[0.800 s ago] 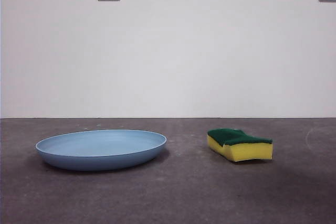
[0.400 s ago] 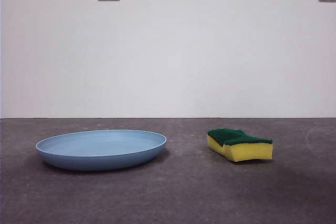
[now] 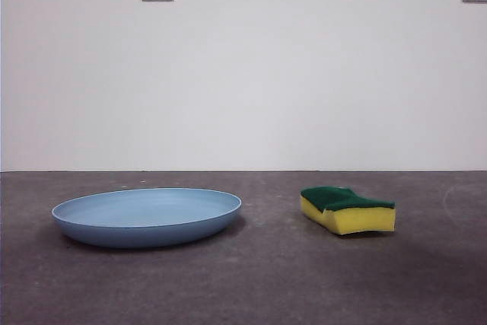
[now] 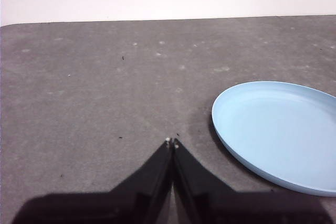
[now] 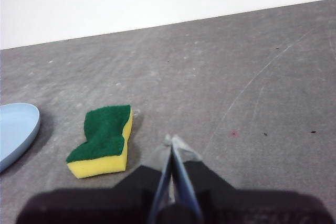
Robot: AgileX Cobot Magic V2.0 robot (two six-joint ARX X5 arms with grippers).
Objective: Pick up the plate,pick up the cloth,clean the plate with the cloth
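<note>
While both arms wait out of the front view, the plate (image 3: 146, 217) lies flat on the grey table (image 3: 259, 279), well apart from the cloth (image 3: 348, 209), which is really a small sponge lying green side up with its yellow foam below. Neither thing is held or touched. In the left wrist view the left gripper (image 4: 171, 142) hangs above bare table with its two black jaws pressed together at the tips, grasping nothing, and the plate (image 4: 278, 132) lies off to one side of it, near but apart. In the right wrist view the right gripper (image 5: 171, 141) is likewise clenched and empty above the table, with the cloth (image 5: 103, 141) near it and the plate's rim (image 5: 16, 129) showing beyond the cloth. A white wall (image 3: 243, 74) with two sockets stands behind the table.
</note>
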